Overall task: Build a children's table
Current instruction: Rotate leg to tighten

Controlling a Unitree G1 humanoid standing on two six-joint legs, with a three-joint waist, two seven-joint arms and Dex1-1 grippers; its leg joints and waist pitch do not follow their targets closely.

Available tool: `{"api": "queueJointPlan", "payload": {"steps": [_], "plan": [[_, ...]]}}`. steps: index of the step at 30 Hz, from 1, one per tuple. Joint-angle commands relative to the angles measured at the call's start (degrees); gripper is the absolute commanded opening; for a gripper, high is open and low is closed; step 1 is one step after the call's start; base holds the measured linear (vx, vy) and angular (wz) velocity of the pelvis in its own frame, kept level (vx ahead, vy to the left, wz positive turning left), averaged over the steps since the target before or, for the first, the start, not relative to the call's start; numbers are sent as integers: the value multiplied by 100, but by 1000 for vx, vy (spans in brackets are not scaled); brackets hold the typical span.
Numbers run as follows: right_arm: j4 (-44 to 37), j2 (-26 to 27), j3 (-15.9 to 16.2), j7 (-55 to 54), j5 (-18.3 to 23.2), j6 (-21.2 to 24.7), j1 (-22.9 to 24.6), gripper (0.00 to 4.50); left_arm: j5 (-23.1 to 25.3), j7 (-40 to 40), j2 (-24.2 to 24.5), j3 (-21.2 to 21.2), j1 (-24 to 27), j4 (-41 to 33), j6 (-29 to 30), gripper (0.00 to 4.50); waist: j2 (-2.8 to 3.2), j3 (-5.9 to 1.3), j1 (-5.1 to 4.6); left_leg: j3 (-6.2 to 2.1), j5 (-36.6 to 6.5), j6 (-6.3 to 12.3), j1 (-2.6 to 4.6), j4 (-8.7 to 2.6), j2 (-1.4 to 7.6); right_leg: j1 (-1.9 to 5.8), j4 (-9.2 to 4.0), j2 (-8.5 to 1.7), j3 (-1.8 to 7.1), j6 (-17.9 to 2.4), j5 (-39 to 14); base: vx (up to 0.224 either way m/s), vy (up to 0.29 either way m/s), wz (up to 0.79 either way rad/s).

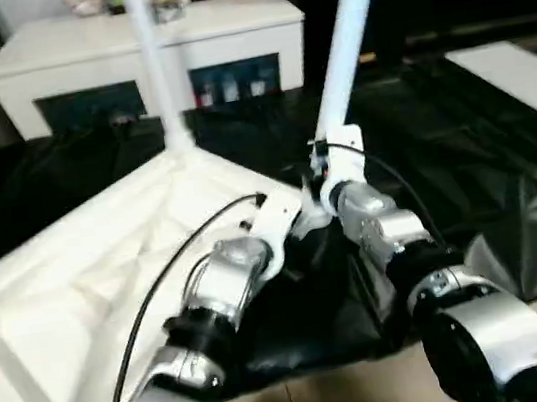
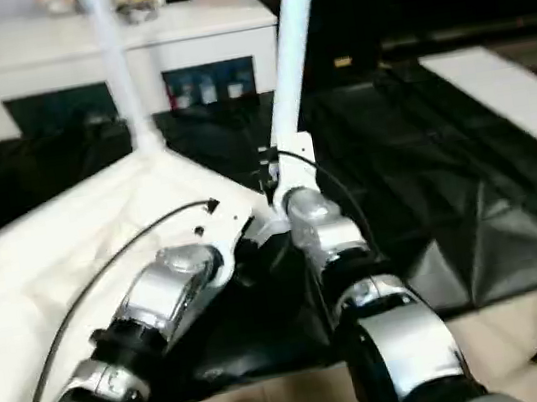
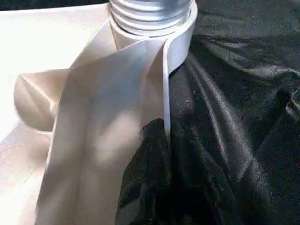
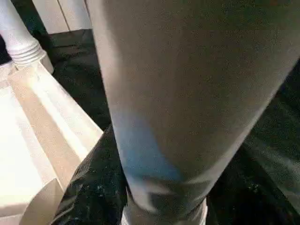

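The tabletop (image 1: 88, 278) lies upside down on a black sheet (image 1: 465, 161) spread over the floor, its ribbed underside facing up. One leg (image 1: 152, 67) stands upright in the far corner socket (image 1: 178, 139), its ridged base seated in the round collar. A second leg (image 1: 350, 32) rises tilted beside the near right corner, leaning away to the right as it goes up.

The right claw (image 1: 329, 167) is at the lower end of this tilted leg. In the right wrist view the leg (image 4: 187, 93) stands right before the camera, close against the claw, and the jaws stand closed around its width; the fingers themselves are hidden behind the white bracket and the tube, so I cannot tell for certain how firmly they bear on it.

The left claw (image 1: 302, 221) is closed, its fingers pressed together at the tabletop's edge. In the left wrist view the dark fingertips (image 3: 157, 140) meet at a thin white rib (image 3: 165, 89) of the tabletop, just below a corner socket (image 3: 154, 28) with a ridged leg base (image 3: 150, 9) in it. Whether they pinch the rib or only touch it cannot be told.

Beyond the sheet stands a white cabinet (image 1: 145, 53) with small things on top. A white board (image 1: 524, 82) lies on the right.
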Motion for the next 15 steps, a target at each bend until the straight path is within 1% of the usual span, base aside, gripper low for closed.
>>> {"api": "queueJointPlan", "payload": {"steps": [1,2,3,4,6,7,8,9,10,11,13,14,15], "plan": [[612,241,47,-3,-30,372,261,185,105,251,196,119,-25,207,-129,0,29,-167,-59,-36,-2072,-79,-65,-542,192,152,-590,-199,250,-776,-1866,0,0,0],[626,239,45,1,-43,370,264,185,123,213,253,101,-15,221,-179,0,38,-158,-66,-41,-2305,-100,-45,-547,184,140,-625,-210,241,-757,-2110,0,0,0],[626,239,45,1,-43,370,264,185,123,213,253,101,-15,221,-179,0,27,-164,-93,-47,-2575,-106,-10,-547,166,119,-686,-224,236,-673,-2427,0,0,0],[723,238,20,-48,-53,311,234,185,141,200,320,76,-56,349,-302,0,29,-169,-107,-50,-2600,-81,-10,-553,161,113,-721,-243,243,-623,-2526,0,0,0],[832,240,-18,-103,-70,245,189,185,152,227,333,93,-124,517,-405,0,31,-164,-125,-41,-2551,-41,-8,-563,156,104,-758,-250,249,-581,-2605,0,0,0],[874,237,-33,-118,-76,218,174,185,160,230,341,108,-146,571,-448,0,18,-168,-122,-25,-2480,-11,6,-561,153,98,-778,-252,256,-569,-2619,0,0,0],[900,232,-44,-105,-73,218,165,185,176,206,368,98,-151,591,-507,0,30,-171,-118,-22,-2436,-2,14,-564,156,97,-781,-260,260,-587,-2605,0,0,0],[918,224,-51,-67,-88,227,157,185,180,164,398,82,-144,585,-553,0,24,-175,-112,-10,-2306,19,5,-573,158,113,-790,-261,270,-613,-2513,0,0,0],[936,210,-40,60,-120,265,149,185,194,39,468,22,-112,544,-644,0,22,-160,-115,-10,-2237,36,-25,-592,160,128,-785,-251,268,-616,-2489,0,0,0],[934,204,-24,134,-131,289,151,185,204,-33,504,-12,-93,518,-684,0,10,-160,-117,-10,-2213,47,-36,-596,162,139,-787,-257,266,-606,-2527,0,0,0],[914,170,53,474,-178,414,174,185,220,-353,672,-139,8,355,-757,0,20,-165,-113,-19,-2123,50,-54,-602,170,155,-784,-277,274,-594,-2563,0,0,0],[902,144,106,695,-202,495,195,185,224,-570,789,-217,78,238,-810,0,31,-168,-112,-16,-2110,58,-47,-607,190,147,-776,-284,287,-638,-2510,0,0,0],[902,136,120,749,-209,512,201,185,226,-631,820,-242,95,212,-848,0,30,-167,-128,-19,-2045,48,-73,-613,197,171,-755,-282,286,-689,-2401,0,0,0]]}}
